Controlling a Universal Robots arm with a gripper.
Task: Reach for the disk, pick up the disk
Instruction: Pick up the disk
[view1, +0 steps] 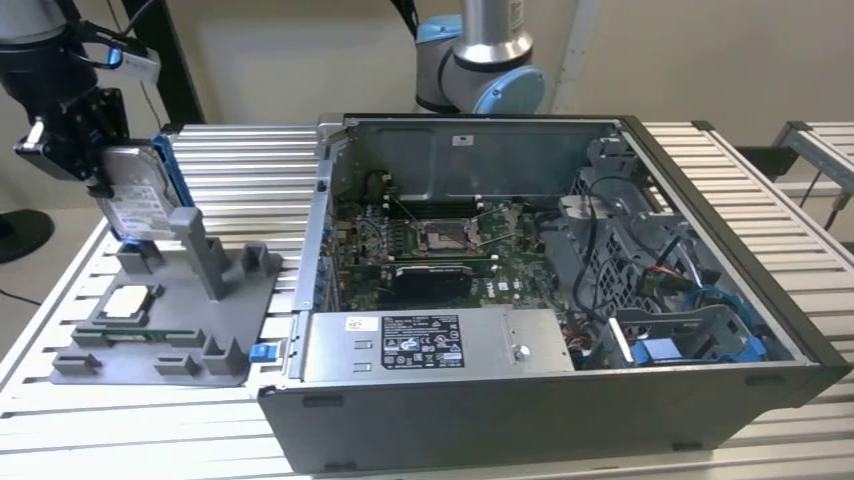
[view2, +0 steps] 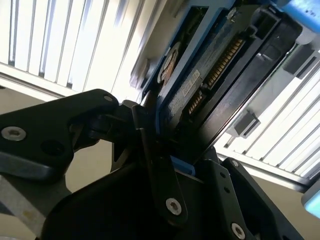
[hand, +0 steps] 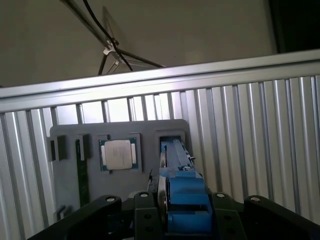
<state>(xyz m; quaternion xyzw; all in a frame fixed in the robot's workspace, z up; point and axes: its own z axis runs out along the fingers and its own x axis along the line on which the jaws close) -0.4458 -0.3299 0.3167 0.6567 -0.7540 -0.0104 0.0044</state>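
Exterior view: your end effector (view1: 107, 160) clamped on disk (view1: 136, 205) top edge; disk upright, likely because fixture (view1: 160, 340) slot stores it vertical.

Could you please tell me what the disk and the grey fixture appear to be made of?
The disk: silver-grey body with a dull sheen, likely metal; its blue rails look like matte plastic. The fixture: uniform matte grey, probably moulded plastic.
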